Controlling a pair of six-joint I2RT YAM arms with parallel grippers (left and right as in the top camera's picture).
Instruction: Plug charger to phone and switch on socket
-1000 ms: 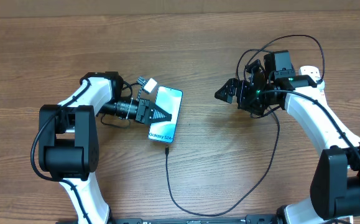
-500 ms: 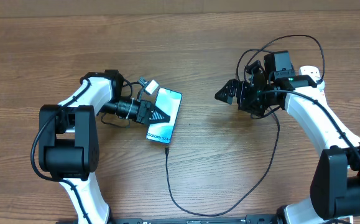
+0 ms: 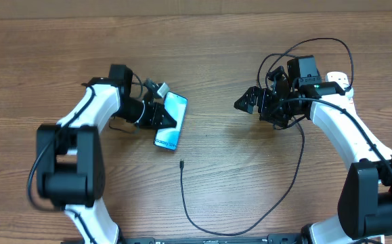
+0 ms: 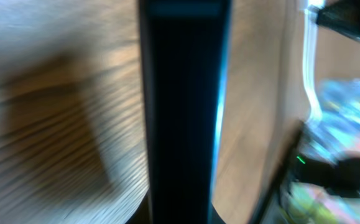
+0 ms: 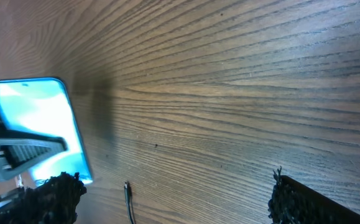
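Overhead view only: slim blue-screened smartphone (image 3: 172,122) is seen clamped in left gripper (image 3: 163,116), tilted, left of centre on wooden table (image 3: 223,41). The tip of thin black charger cable (image 3: 183,186) is seen lying apart from it, unplugged.

Right wrist view: right gripper (image 5: 170,186) fingers are spread wide, nothing held.

Left wrist view is blurred, the smartphone shown edge-on only. The cable's plug end is lying in the open on the table.

Phone (image 3: 177,106) farther up-left (with left gripper (image 3: 174,124)), off the charger (image 3: 183,183).

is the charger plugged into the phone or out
Out. The charger tip lies on the table, apart from the phone, with bare wood between them.
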